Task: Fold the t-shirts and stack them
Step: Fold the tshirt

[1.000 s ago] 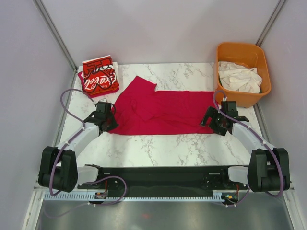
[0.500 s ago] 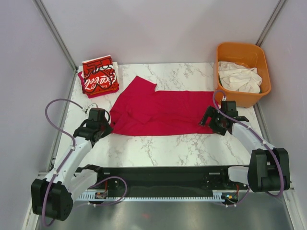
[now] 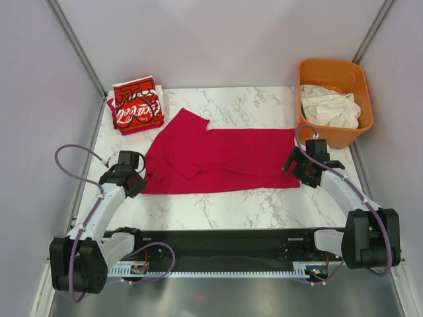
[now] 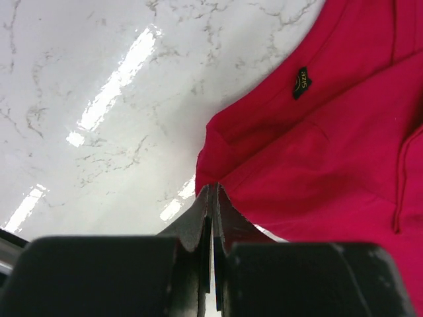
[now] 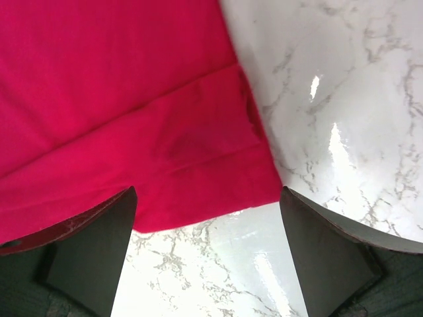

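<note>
Left gripper (image 3: pixel 130 175) clamps the near-left corner of the plain crimson cloth t-shirt (image 3: pixel 218 158), whose long axis runs leftward from the orange plastic tub (image 3: pixel 330 63), while the right gripper (image 3: pixel 299 168) gapes wide over its tub-side near corner.

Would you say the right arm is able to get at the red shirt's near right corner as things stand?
Probably yes: the right gripper hangs open directly over that corner of the red shirt, with nothing lying on it.
</note>
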### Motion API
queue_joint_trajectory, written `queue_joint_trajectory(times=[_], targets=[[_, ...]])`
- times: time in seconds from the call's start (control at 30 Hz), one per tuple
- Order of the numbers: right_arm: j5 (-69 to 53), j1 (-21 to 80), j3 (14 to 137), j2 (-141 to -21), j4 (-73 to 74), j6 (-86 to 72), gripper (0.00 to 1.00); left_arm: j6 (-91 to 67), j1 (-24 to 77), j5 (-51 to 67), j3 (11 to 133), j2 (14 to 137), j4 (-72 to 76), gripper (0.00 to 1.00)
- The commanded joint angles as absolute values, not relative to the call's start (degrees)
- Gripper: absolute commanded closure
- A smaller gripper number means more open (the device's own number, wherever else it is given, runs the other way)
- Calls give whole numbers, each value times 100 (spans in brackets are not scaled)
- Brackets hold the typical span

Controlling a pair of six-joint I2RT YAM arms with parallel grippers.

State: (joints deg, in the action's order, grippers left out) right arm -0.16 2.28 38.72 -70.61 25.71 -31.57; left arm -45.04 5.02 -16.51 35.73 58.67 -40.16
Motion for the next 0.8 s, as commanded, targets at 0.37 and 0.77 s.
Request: queue_joint_trajectory(times=[0.37, 0.77], targets=[[-527, 246, 4043, -7040, 2294, -3085, 5, -4369, 97, -1486, 3902, 5801, -3868, 0], [-607, 290, 4008, -7655, 1670, -3278, 34, -2831, 105, -756, 4729, 5011, -4166, 1]])
